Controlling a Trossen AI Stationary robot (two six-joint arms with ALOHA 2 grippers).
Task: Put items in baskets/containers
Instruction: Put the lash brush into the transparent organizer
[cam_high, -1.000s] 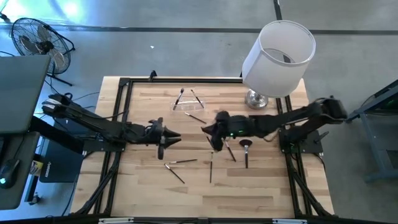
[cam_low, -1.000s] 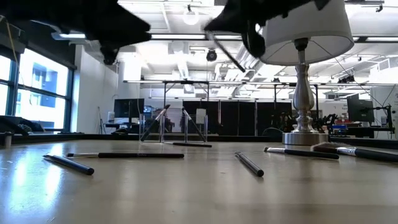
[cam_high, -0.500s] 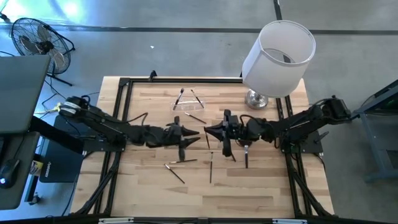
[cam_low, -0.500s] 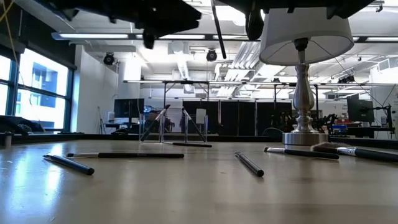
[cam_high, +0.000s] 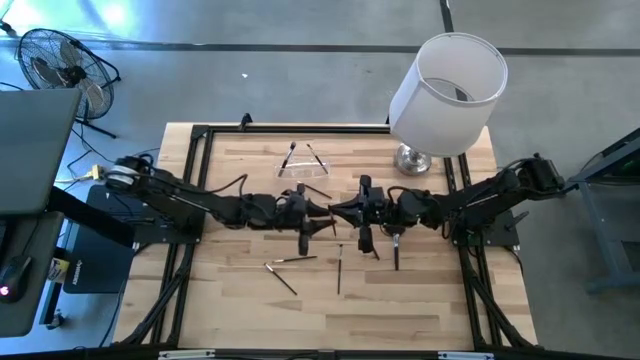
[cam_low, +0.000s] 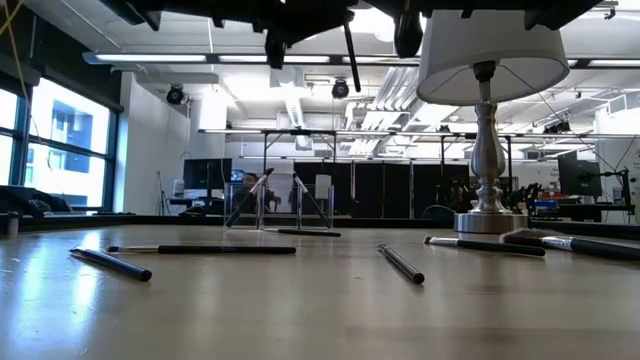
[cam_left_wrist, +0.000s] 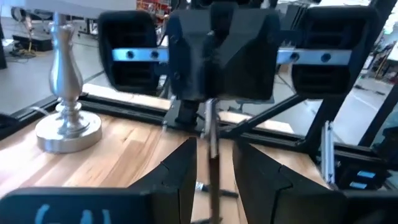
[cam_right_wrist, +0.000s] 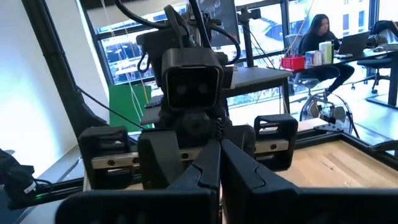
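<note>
Dark brushes: two in the clear holder (cam_high: 303, 165), six loose.

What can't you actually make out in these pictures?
- High view: the brush between the left gripper and right gripper is hidden by them.
- Low view: both grippers are cut off by the top edge.

Holder (cam_high: 303, 166) at table (cam_high: 440, 300) rear, lamp (cam_high: 445, 85) right, loose brushes (cam_high: 290, 261) in front
</note>
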